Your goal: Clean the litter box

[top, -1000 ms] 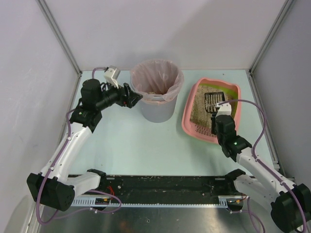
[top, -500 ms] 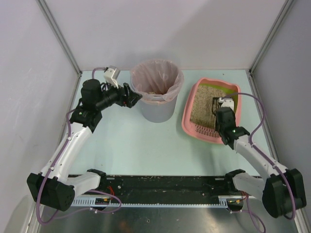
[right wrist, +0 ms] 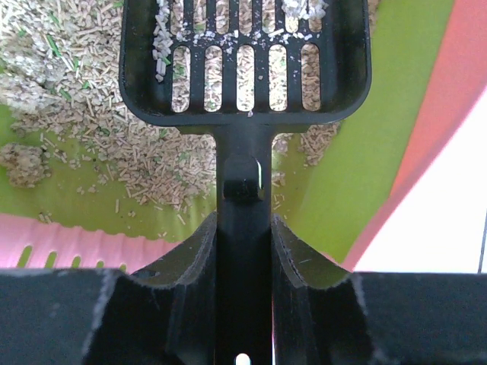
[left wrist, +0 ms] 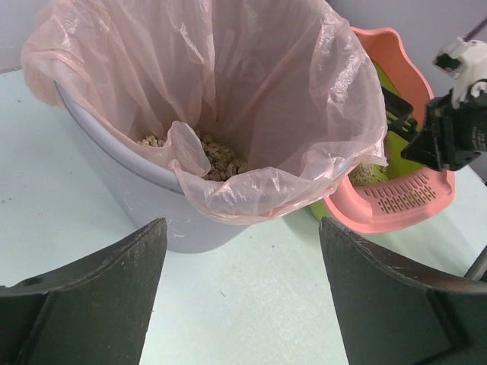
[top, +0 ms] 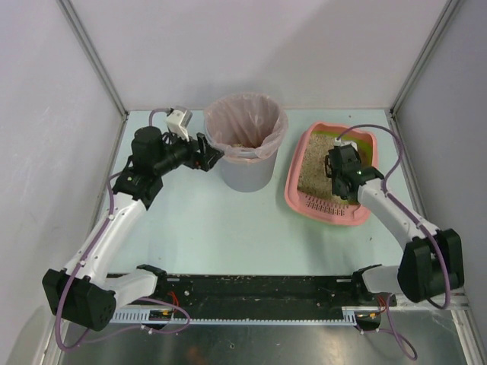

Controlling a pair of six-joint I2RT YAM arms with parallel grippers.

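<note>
Right of the bin (top: 245, 171), the litter box (top: 291, 192) sits flat on the table (top: 198, 220). My right gripper (right wrist: 243, 228) is clenched on the scoop (right wrist: 243, 61) handle, over the granules (right wrist: 53, 46). Left gripper (left wrist: 242, 251) gapes, holding nothing, facing the bin. Tray looks like stiff, light plastic, but the loose fill would likely spill if tipped, so I'd grab the pink rim.

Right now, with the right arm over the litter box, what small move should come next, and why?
Probably dip the scoop forward into the granules and push it under a clump. The right gripper is shut on its handle, the slotted head carries only a few grains, and clumps lie in the litter box.
</note>
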